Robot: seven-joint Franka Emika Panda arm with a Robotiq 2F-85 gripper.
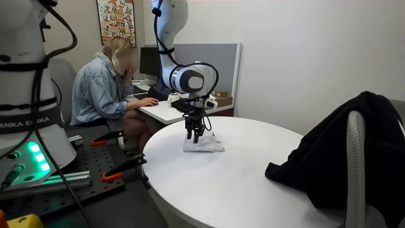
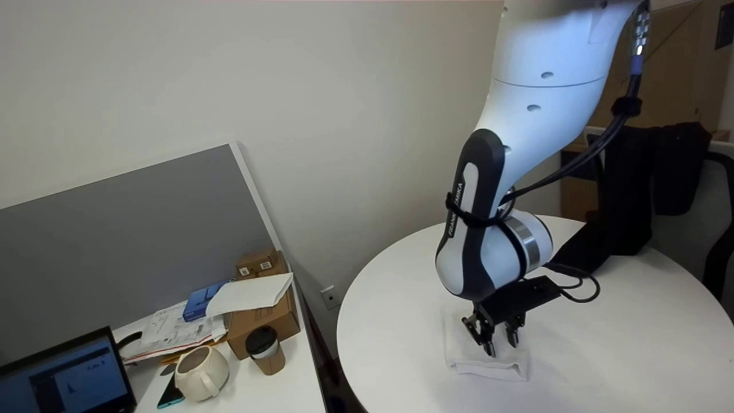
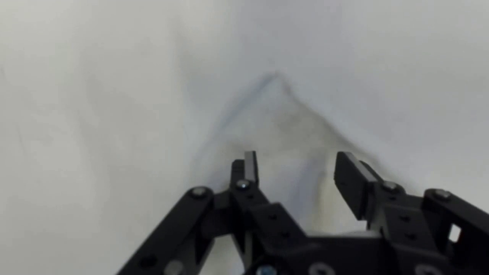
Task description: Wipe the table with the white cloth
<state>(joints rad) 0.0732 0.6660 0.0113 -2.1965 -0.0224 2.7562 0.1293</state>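
The white cloth (image 1: 199, 147) lies folded and flat on the round white table (image 1: 240, 177). It also lies on the table (image 2: 395, 298) in an exterior view, where its folded near edge shows (image 2: 490, 370). In the wrist view a corner of the cloth (image 3: 263, 126) points up the picture, blurred. My gripper (image 1: 192, 139) points down over the cloth, also seen in an exterior view (image 2: 502, 347). In the wrist view its two fingers (image 3: 296, 154) are apart, with only cloth visible below and between them. I cannot tell whether the fingertips touch the cloth.
A black garment (image 1: 316, 164) hangs over a chair and onto the table's edge. A person (image 1: 98, 85) sits at a white desk (image 1: 164, 113) beside the table. A mug (image 2: 202, 373), a paper cup (image 2: 266, 351) and cardboard boxes (image 2: 264, 318) stand on that desk.
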